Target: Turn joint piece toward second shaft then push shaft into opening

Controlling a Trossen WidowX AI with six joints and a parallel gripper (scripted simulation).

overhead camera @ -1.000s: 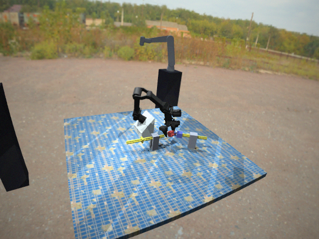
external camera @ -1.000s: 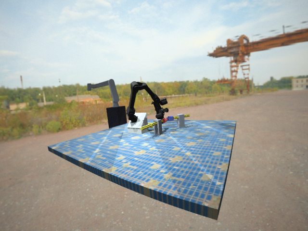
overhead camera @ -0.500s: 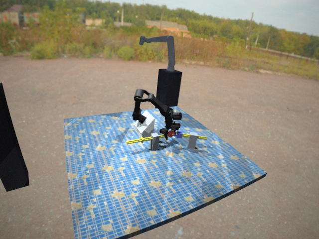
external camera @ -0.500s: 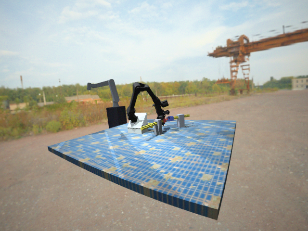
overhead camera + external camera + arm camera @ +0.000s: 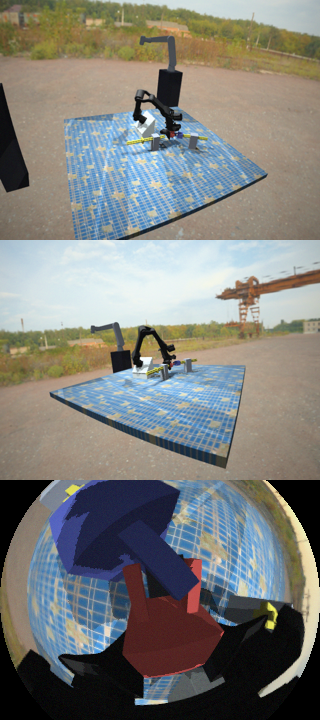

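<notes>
The red joint piece [image 5: 172,134] [image 5: 171,365] [image 5: 167,630] is hinged to the blue yoke [image 5: 180,135] [image 5: 177,362] [image 5: 115,530] on the end of the fixed yellow shaft [image 5: 202,138] [image 5: 194,360]. The grey block [image 5: 193,142] [image 5: 188,366] bears that shaft. My gripper [image 5: 161,616] has a finger against each side of the red piece and is shut on it. The forked opening of the red piece is in view. The second yellow shaft [image 5: 133,142] [image 5: 152,372] [image 5: 270,615] runs through the other grey block [image 5: 155,143] [image 5: 164,373]. Its near end stands apart from the red piece.
A white wedge-shaped block [image 5: 148,129] [image 5: 143,367] stands behind the second shaft, by the arm's base. The blue patterned table [image 5: 165,193] [image 5: 155,405] bears the blocks. A grey arm on a black pedestal [image 5: 168,89] [image 5: 121,361] stands beyond the table.
</notes>
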